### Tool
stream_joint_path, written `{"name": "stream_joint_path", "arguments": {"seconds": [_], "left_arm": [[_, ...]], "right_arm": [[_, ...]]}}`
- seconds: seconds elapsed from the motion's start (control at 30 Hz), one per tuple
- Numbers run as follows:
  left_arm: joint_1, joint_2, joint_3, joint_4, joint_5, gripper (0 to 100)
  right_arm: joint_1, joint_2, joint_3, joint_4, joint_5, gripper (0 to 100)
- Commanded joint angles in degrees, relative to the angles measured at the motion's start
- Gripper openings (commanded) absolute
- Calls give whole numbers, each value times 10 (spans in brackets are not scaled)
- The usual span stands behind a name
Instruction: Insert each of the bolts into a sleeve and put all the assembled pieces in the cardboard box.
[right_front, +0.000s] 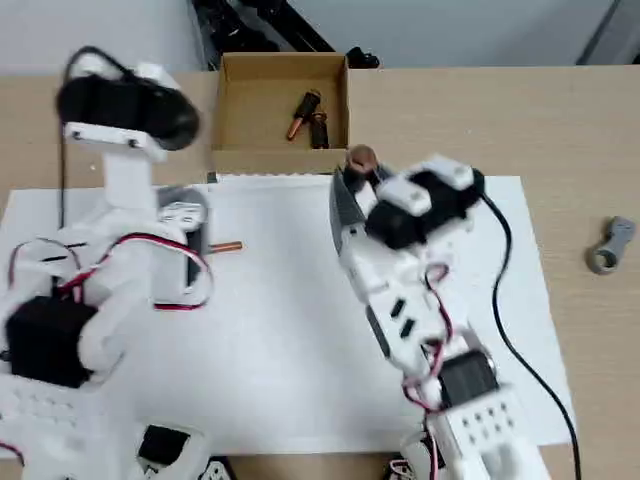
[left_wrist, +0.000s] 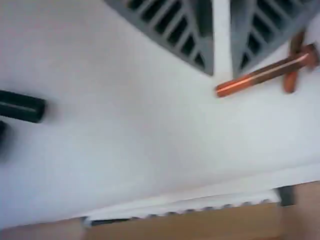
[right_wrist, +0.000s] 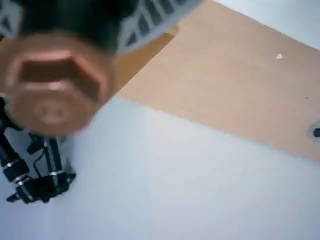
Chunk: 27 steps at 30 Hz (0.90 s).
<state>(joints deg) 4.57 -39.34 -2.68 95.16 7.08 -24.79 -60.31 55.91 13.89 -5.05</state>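
A cardboard box stands at the table's back with two assembled copper-and-black pieces inside. My right gripper hangs just in front of the box's near right corner, shut on a copper bolt; its hexagonal head sits close to the right wrist camera, with a grey finger beside it. My left gripper hovers low over the white sheet, slightly open with nothing between its fingers. A second copper bolt lies just beside one fingertip. A black sleeve lies farther off on the sheet.
The white sheet covers the middle of the table. A grey metal part lies on bare wood at the far right. A black cable runs along the right arm. Black arms of other equipment behind the table show beyond the held bolt.
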Motion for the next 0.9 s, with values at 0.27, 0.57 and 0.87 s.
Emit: {"name": "stream_joint_path", "arguments": {"seconds": [0.27,0.57,0.87], "left_arm": [[-121,-150,42,16,-75,6],[-178,-301,235,-22,-76,6],[-216,-334,291,-23,-75,8]], "right_arm": [[12,334,-244,-131,1,2],[27,600,-417,-239,2,2],[42,829,-615,-236,3,4]]}}
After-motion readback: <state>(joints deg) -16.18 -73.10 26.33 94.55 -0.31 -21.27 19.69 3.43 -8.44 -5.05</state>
